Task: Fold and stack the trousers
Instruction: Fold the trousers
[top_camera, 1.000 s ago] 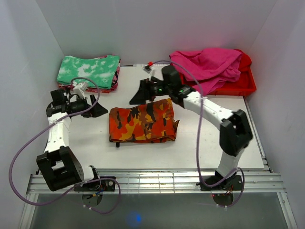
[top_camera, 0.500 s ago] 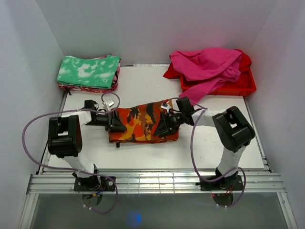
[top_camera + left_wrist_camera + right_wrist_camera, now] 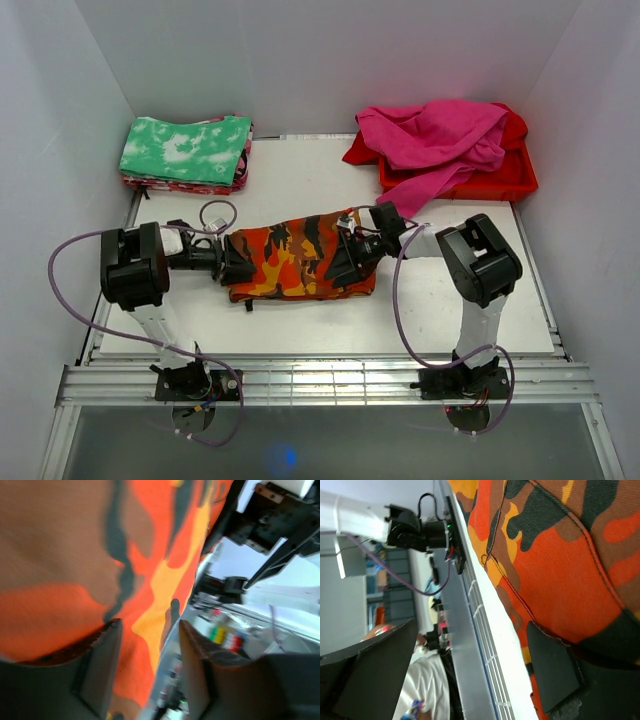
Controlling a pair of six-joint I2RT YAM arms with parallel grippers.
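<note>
The trousers (image 3: 300,262) lie folded in a camouflage block at the table's middle. My left gripper (image 3: 237,266) is low at their left end. In the left wrist view its jaws (image 3: 150,650) have narrowed over the trousers' (image 3: 75,555) edge, but stand half open, though the picture is blurred. My right gripper (image 3: 343,268) is at the right end and stands wide open. In the right wrist view one of its pads (image 3: 552,670) rests on the trousers (image 3: 560,565). The other finger (image 3: 375,675) hangs just off the cloth.
A green-and-white folded stack (image 3: 185,150) sits at the back left. A red tray (image 3: 505,180) at the back right holds magenta garments (image 3: 440,135). White walls close in three sides, and a metal rail (image 3: 320,380) runs along the front.
Both arms dropped from above onto the trousers' two ends. The left jaws narrowed over the left edge, then drew slightly left. The right jaws stayed wide.
</note>
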